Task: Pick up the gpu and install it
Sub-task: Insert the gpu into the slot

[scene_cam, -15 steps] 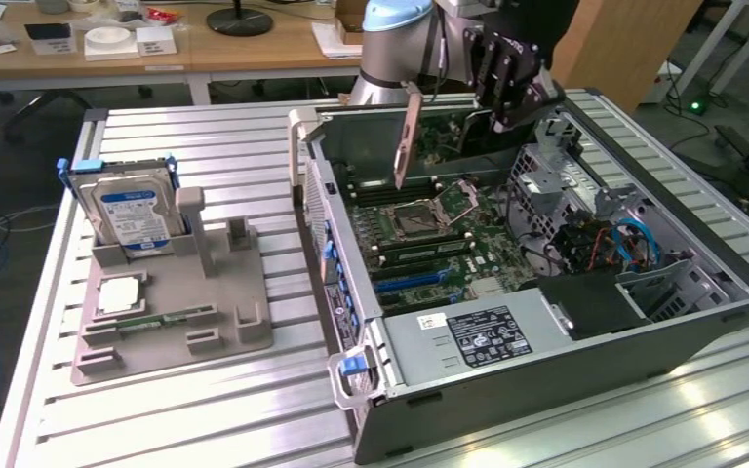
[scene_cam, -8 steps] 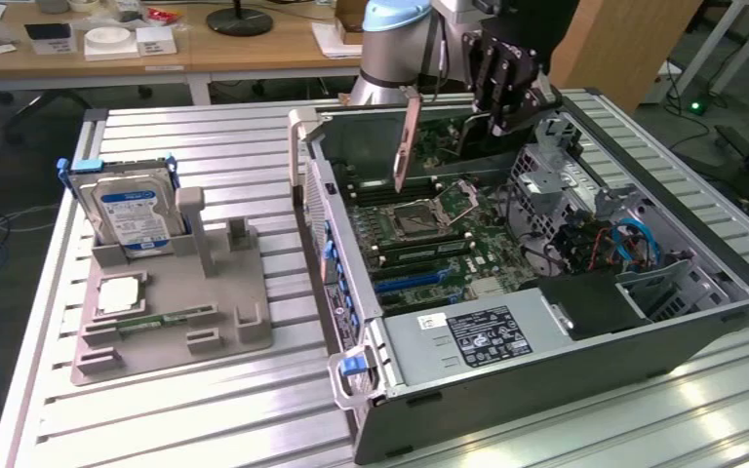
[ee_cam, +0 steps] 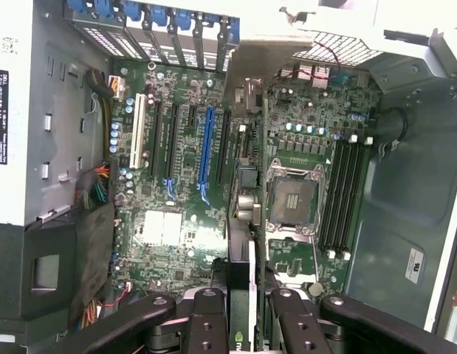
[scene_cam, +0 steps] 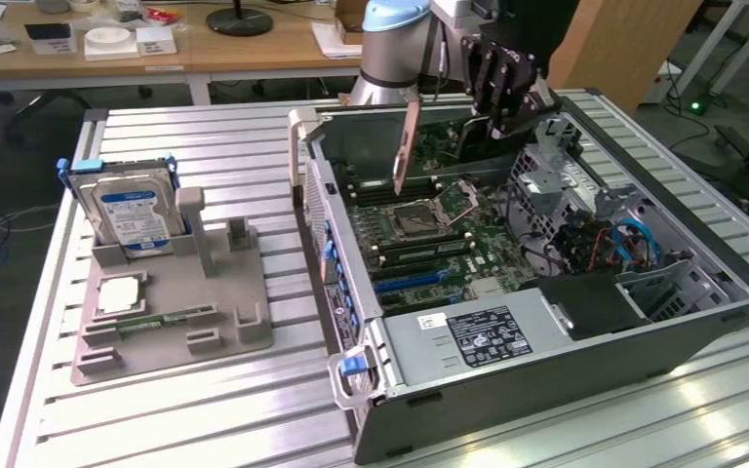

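My gripper (scene_cam: pixel 490 125) hangs over the far end of the open computer case (scene_cam: pixel 348 292), shut on the gpu (scene_cam: pixel 408 146). The card hangs on edge above the motherboard (scene_cam: pixel 433 244), its long metal bracket pointing down towards the case's left wall. In the wrist view the gpu (ee_cam: pixel 250 258) shows edge-on as a thin strip between my two fingers (ee_cam: pixel 212 317), running over the board between the CPU socket (ee_cam: pixel 293 198) and the expansion slots. It lies roughly parallel to the blue slot (ee_cam: pixel 206 147) and off to the socket side of it.
A grey parts holder (scene_cam: pixel 173 322) on the slatted table, at the exterior view's left, carries a silver hard drive with a blue label (scene_cam: pixel 134 214), a processor and a green memory stick (scene_cam: pixel 167 319). The power supply (scene_cam: pixel 479 336) fills the case's near end. Cables (scene_cam: pixel 609 244) crowd the drive bay.
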